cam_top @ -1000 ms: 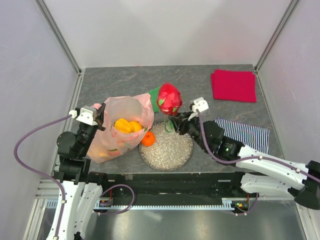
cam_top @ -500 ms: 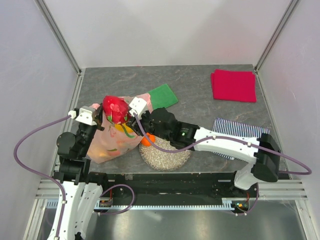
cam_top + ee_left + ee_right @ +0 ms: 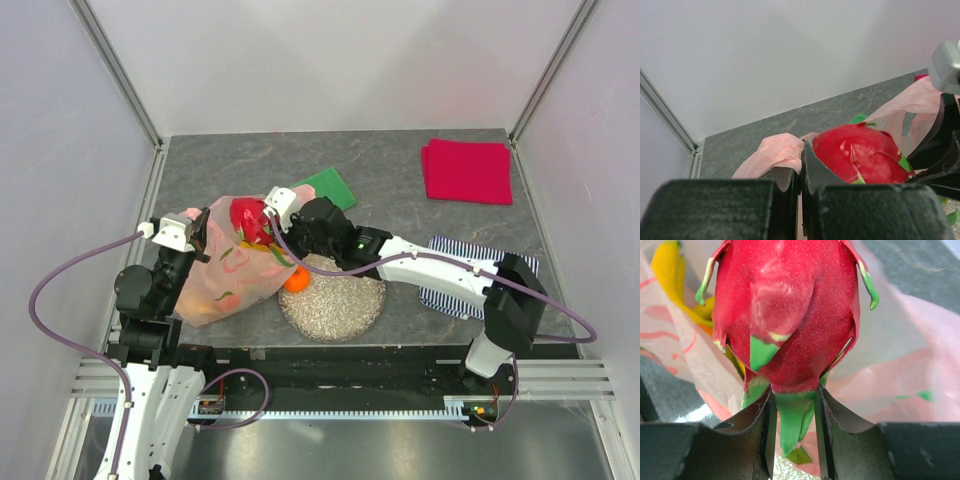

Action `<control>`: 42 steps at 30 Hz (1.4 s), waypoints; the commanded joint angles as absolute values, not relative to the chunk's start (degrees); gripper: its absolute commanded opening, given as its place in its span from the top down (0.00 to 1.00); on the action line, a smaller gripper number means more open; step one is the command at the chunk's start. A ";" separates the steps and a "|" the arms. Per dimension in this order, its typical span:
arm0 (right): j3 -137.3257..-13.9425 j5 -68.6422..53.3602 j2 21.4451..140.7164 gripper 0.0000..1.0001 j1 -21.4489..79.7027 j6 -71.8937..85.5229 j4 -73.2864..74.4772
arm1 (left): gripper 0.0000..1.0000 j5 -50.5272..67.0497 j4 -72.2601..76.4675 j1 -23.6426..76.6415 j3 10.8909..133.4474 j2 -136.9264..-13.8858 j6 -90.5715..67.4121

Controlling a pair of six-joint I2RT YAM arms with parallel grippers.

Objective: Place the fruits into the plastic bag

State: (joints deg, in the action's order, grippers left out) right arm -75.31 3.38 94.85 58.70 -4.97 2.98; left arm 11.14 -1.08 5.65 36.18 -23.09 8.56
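The pale pink plastic bag [image 3: 232,282] lies at the left, next to the plate. My left gripper [image 3: 200,237] is shut on the bag's rim [image 3: 776,151] and holds the mouth up. My right gripper [image 3: 266,225] is shut on the green stem of a red dragon fruit [image 3: 247,217] and holds it in the bag's mouth. The fruit fills the right wrist view [image 3: 790,315], with the yellow bananas [image 3: 667,270] inside the bag behind it. It also shows in the left wrist view [image 3: 860,152]. An orange [image 3: 296,281] sits at the plate's left edge.
The round speckled grey plate [image 3: 340,305] lies at the front centre. A green cloth [image 3: 326,187] lies behind the bag. A red folded cloth [image 3: 467,170] is at the back right. A striped cloth [image 3: 488,268] lies under my right arm.
My right arm has carried the dragon fruit left from above the plate to the bag's mouth and lowered it in. The left gripper has kept its hold on the bag.
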 commanded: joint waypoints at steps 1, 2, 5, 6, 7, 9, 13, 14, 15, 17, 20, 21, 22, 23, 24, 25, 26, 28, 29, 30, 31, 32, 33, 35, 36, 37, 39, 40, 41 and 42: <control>-82.34 -3.42 97.73 1.00 59.85 -8.61 5.53 | 0.98 12.13 1.58 5.71 36.12 -22.76 7.65; -84.27 -4.91 98.95 1.00 60.90 -9.14 7.63 | 0.98 12.04 1.58 5.71 36.12 -22.68 7.65; -88.41 -6.67 101.68 1.00 63.10 -11.51 11.58 | 0.98 12.13 1.50 5.71 36.12 -22.68 7.73; -89.29 -7.46 102.30 1.00 63.45 -12.21 11.95 | 0.99 12.22 1.49 5.71 36.04 -22.68 7.73; -90.95 -8.25 103.35 1.00 63.54 -12.39 12.39 | 0.99 12.74 1.58 5.71 36.12 -22.68 7.73; -92.72 -8.44 104.32 1.00 63.63 -13.27 13.01 | 0.98 13.09 1.58 5.71 36.12 -22.68 7.82; -97.45 -4.84 105.90 1.00 63.63 -19.14 13.45 | 0.98 13.45 1.58 5.71 36.04 -22.76 7.65; -98.34 -3.96 106.17 1.00 63.63 -20.12 13.45 | 0.98 13.36 1.58 5.71 36.04 -22.76 7.73; -99.05 -3.26 106.52 1.00 63.63 -21.43 13.36 | 0.98 13.53 1.58 5.71 36.04 -22.76 7.82; -101.24 -0.71 107.75 1.00 63.63 -24.85 13.10 | 0.98 13.45 1.58 5.71 36.04 -22.76 7.73; -103.09 2.98 109.42 1.00 63.63 -29.07 11.70 | 0.98 13.54 1.58 5.71 36.04 -22.76 7.73; -103.44 3.08 109.86 1.00 63.55 -29.61 11.43 | 0.98 13.62 1.58 5.71 36.04 -22.85 7.73; -103.97 2.03 110.56 1.00 63.54 -30.05 10.90 | 0.98 13.54 1.58 5.71 36.04 -22.76 7.73; -103.97 1.06 110.83 1.00 63.54 -29.97 10.46 | 0.98 13.54 1.58 5.71 36.04 -22.85 7.82; -103.97 0.18 111.18 1.00 63.54 -29.54 10.11 | 0.98 13.54 1.58 5.71 36.04 -22.76 7.74; -103.71 -3.91 111.70 1.00 63.54 -29.01 9.50 | 0.98 13.54 1.58 5.71 36.04 -22.76 7.73; -103.62 -5.69 112.06 1.00 63.54 -27.35 9.32 | 0.98 13.54 1.58 5.71 36.04 -22.76 7.73; -103.54 -9.91 113.29 1.00 63.54 -25.76 8.97 | 0.99 13.54 1.58 5.71 36.04 -22.94 7.82; -103.62 -13.93 113.73 1.00 63.54 -24.62 8.88 | 0.98 13.62 1.58 5.71 35.95 -22.94 7.74; -103.80 -15.80 114.51 1.00 63.54 -22.78 8.96 | 0.98 13.62 1.58 5.71 35.95 -22.94 7.73; -103.89 -17.56 114.87 1.00 63.63 -21.63 9.05 | 0.98 13.54 1.58 5.71 35.95 -23.03 7.65; -103.89 -21.15 115.13 1.00 63.63 -20.75 9.23 | 0.98 13.54 1.58 5.71 35.95 -23.03 7.65; -103.80 -22.40 115.40 1.00 63.63 -19.18 9.40 | 0.98 13.62 1.58 5.71 35.95 -23.11 7.73; -103.45 -24.43 115.58 0.98 63.90 -18.29 10.37 | 0.98 13.54 1.67 5.71 35.86 -23.03 7.65; -103.10 -25.13 115.66 0.97 63.90 -18.02 10.72 | 0.98 13.54 1.67 5.71 35.95 -23.03 7.65; -102.83 -25.05 115.75 0.96 63.90 -17.58 11.33 | 0.98 13.45 1.67 5.71 35.95 -23.03 7.65; -102.66 -24.70 116.10 0.94 63.90 -17.49 12.04 | 0.98 13.45 1.67 5.71 36.03 -23.20 7.65; -102.74 -24.61 116.36 0.91 63.90 -17.23 12.82 | 0.98 13.36 1.67 5.71 36.04 -23.29 7.65; -102.83 -24.44 116.45 0.87 63.90 -17.14 13.18 | 0.99 13.45 1.67 5.71 35.95 -23.20 7.56; -102.92 -24.17 116.63 0.81 63.90 -16.79 13.36 | 0.98 13.27 1.67 5.71 35.95 -23.29 7.65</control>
State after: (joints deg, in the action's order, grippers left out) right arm -100.64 -20.53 116.11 63.20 -18.63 14.92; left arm 11.90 -1.32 5.48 35.59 -23.14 8.58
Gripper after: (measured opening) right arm 0.384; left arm 0.033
